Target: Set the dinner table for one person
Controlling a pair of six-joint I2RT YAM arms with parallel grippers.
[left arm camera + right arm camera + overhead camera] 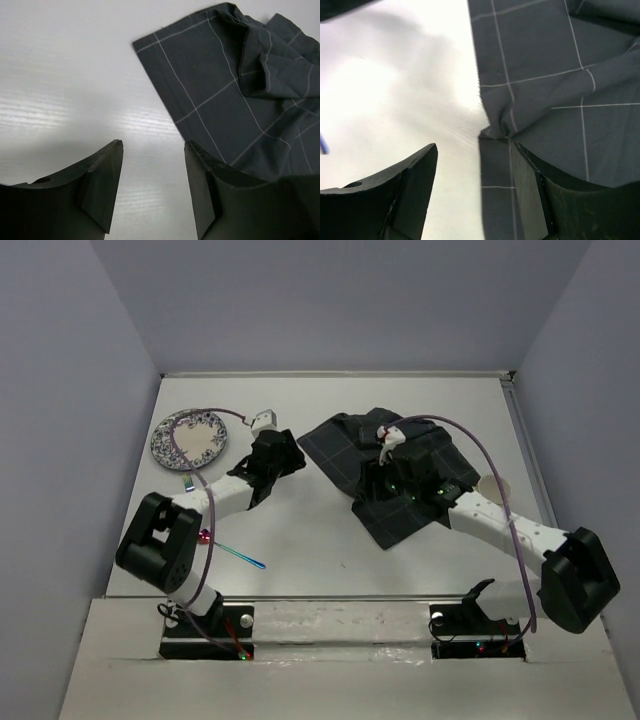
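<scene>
The white dinner table (pixel 330 540) carries a patterned plate (pixel 190 438) at the back left and a dark grey cloth (pixel 400 470) with pale grid lines, rumpled, right of centre. My left gripper (pixel 290 457) (pixel 153 145) is open over bare table, just left of the cloth's corner (pixel 150 45). My right gripper (pixel 372 490) (pixel 474 146) is open over the cloth's left edge. A puckered fold (pixel 495 131) sits just ahead of its jaws, and a strip of cloth (pixel 495 190) lies loose between them against the right finger.
A thin utensil with a blue tip (pixel 242 557) lies near the left arm's base, with a small pink object (pixel 206 535) beside it. A fork-like item (pixel 188 481) peeks out below the plate. A beige object (pixel 492 486) shows behind the right arm. Walls surround the table.
</scene>
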